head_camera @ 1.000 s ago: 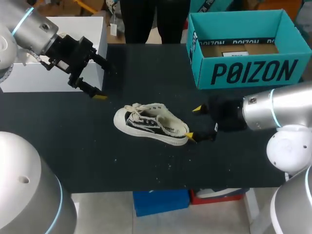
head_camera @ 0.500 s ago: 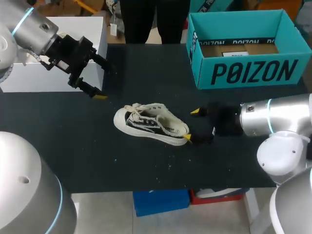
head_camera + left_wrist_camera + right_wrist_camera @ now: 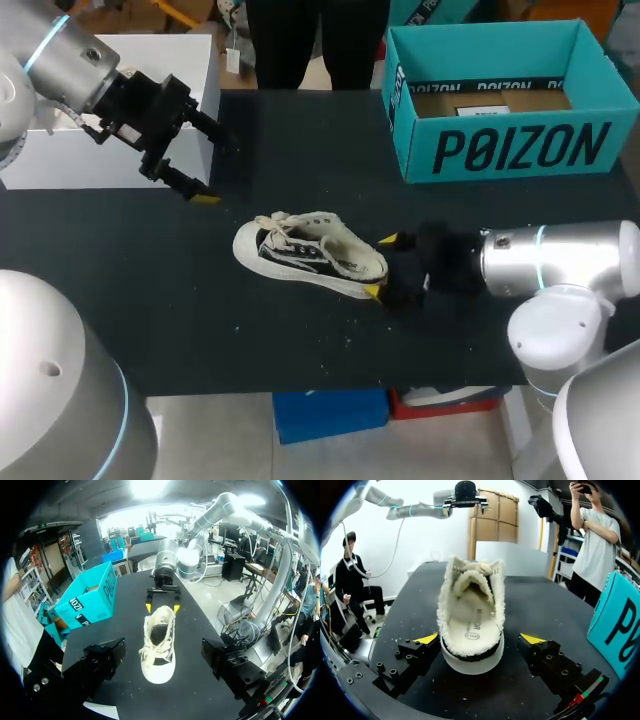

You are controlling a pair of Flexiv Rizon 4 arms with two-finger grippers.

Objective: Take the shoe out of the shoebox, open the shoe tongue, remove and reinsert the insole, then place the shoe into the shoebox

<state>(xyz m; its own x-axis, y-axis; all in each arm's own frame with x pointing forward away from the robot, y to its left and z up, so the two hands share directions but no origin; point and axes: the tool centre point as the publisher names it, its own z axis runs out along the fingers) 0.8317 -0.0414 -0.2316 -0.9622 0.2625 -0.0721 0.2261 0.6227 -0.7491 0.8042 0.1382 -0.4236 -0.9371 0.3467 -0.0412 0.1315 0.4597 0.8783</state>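
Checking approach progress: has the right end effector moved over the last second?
Yes. The right end effector has advanced toward the shoe, which stayed put; its open yellow tips now flank the heel.

A white box [image 3: 60, 160] stands on the speckled black table [image 3: 300, 340].

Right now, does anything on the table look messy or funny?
A little. The shoe sits out on the black table, not in the teal shoebox, and its laces lie loose in a bunch near the toe. Pale specks are scattered on the table beside it. Nothing looks broken.
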